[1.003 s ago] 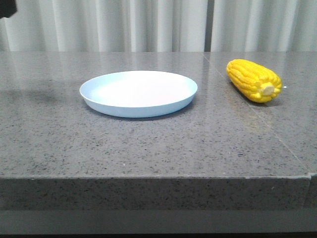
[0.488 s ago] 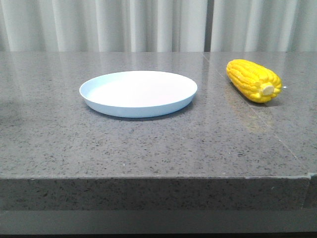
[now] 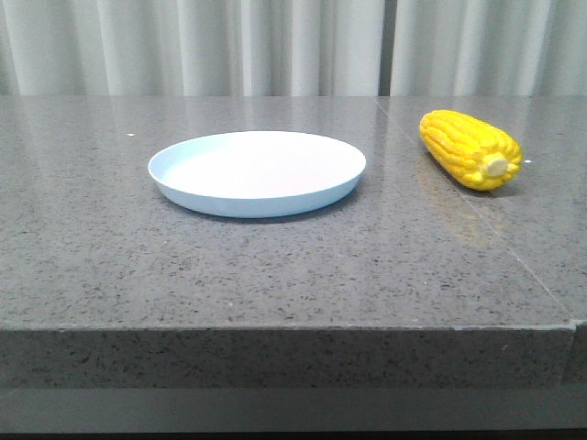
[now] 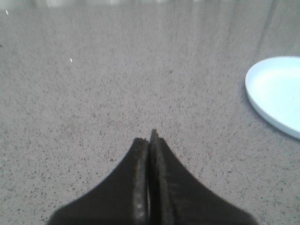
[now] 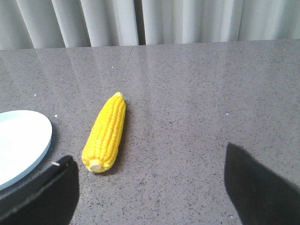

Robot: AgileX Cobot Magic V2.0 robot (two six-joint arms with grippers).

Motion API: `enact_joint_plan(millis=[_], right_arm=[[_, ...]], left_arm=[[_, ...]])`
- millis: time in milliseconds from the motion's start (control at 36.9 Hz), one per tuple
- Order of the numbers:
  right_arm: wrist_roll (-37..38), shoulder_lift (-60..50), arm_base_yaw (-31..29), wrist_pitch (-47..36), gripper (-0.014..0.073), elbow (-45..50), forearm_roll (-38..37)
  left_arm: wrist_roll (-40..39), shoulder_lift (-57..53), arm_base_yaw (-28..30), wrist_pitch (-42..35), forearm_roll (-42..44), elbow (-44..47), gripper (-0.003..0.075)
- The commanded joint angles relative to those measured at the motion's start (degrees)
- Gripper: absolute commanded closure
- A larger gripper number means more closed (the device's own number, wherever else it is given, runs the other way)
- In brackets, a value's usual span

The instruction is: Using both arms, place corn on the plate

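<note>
Plainly, the corn (image 3: 470, 148) is a short, fat cob of bright, glossy yellow, its kernels running in neat lengthwise rows, with a pale round stub (image 3: 496, 167) at its blunt end and a narrower tip at the other. It lies flat on the grey speckled stone table (image 3: 275, 266), to the right of the plate (image 3: 257, 171) and well apart from it, with bare stone between them. In the front view its long axis runs slantwise: the stub end faces toward the table's near edge and a little away from the plate, while the tapered tip points toward the white curtain (image 3: 275, 46) and slightly toward the plate. The right wrist view shows the whole cob (image 5: 105, 133) beside the plate's rim (image 5: 44, 140), tip farthest from the camera.

The plate is round, shallow and pale blue-white, with a low raised rim, and nothing lies on it. No writing, label or brand mark can be read on either thing.

The left gripper (image 4: 149, 140) has its two black fingers pressed together over bare stone, holding nothing, the plate's edge (image 4: 262, 101) off to one side. The right gripper (image 5: 150, 187) has its fingers spread wide apart, the corn lying ahead of them, untouched.
</note>
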Motion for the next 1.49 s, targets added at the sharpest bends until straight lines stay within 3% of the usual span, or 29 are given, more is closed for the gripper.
enact_joint_plan(millis=[0,434,759,1057,1464], right_arm=[[-0.5,0.6,-0.4,-4.3,-0.0056,-2.1,0.1],[-0.5,5.3,-0.4,-5.1,-0.0056,-3.3,1.5],[-0.5,28.9,0.5,-2.0,-0.0056,-16.1,10.0],[-0.5,47.7,8.9,2.5,-0.0056,-28.9,10.1],[-0.5,69.3,9.4,4.0,-0.0056,-40.0,10.1]], left_arm=[[-0.6,-5.3,0.1,-6.3,1.7,0.2,0.0741],[-0.6,-13.0,0.1,-6.4,3.0,1.5,0.0741],[-0.6,-13.0,0.1,-6.4,3.0,1.5,0.0741],[-0.6,-13.0,0.1,-6.4,3.0,1.5,0.0741],[-0.6,-13.0,0.1,-6.4,3.0,1.5,0.0741]])
